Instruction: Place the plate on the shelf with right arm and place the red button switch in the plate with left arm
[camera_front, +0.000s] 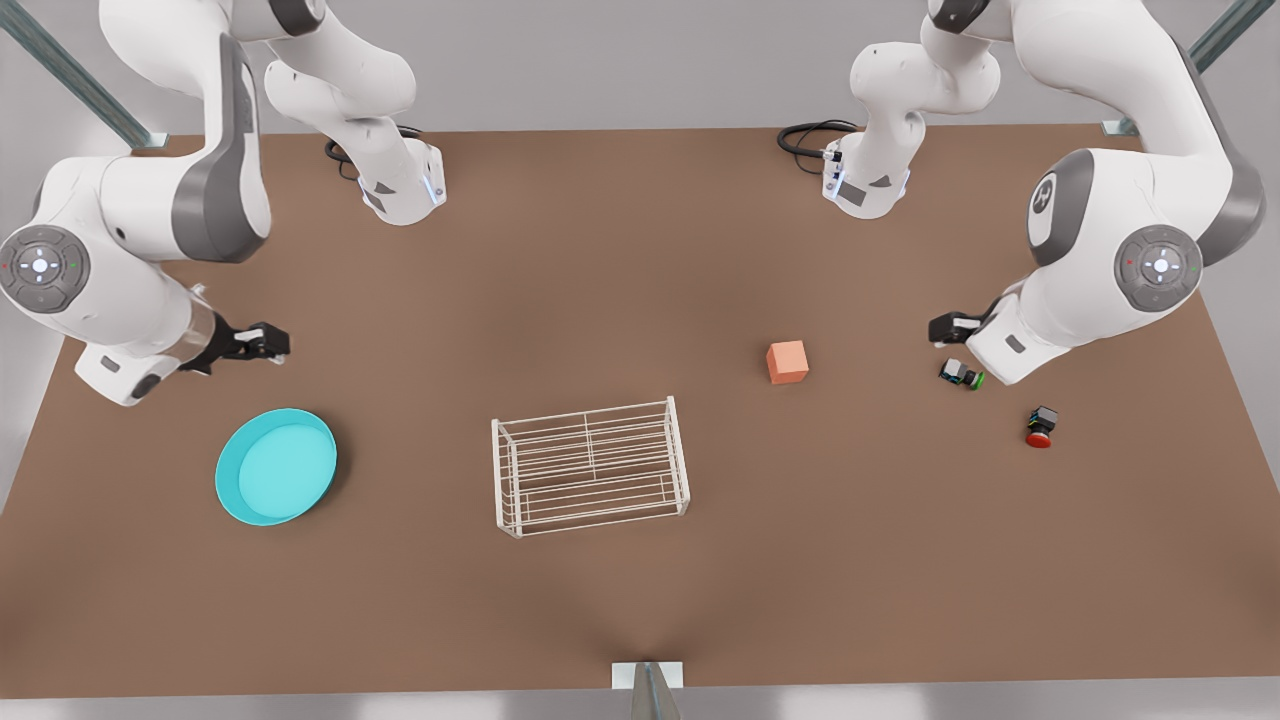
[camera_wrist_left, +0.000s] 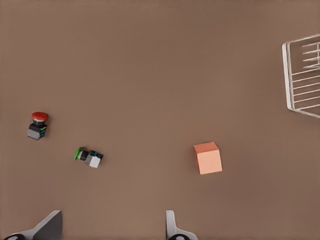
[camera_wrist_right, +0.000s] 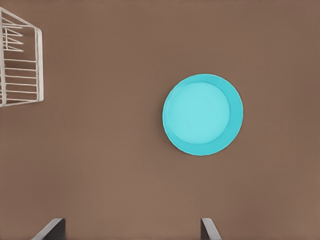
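Both grippers (camera_front: 268, 343) (camera_front: 945, 328) apparently open, plate (camera_front: 276, 466) beside shelf (camera_front: 590, 466)

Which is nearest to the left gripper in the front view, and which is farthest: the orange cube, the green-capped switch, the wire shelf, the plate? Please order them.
Seen from the left gripper, at the front view's right:
1. Green-capped switch, just beside it.
2. Orange cube, toward the middle.
3. Wire shelf, at the table's centre.
4. Plate, on the far left side, near the right gripper.
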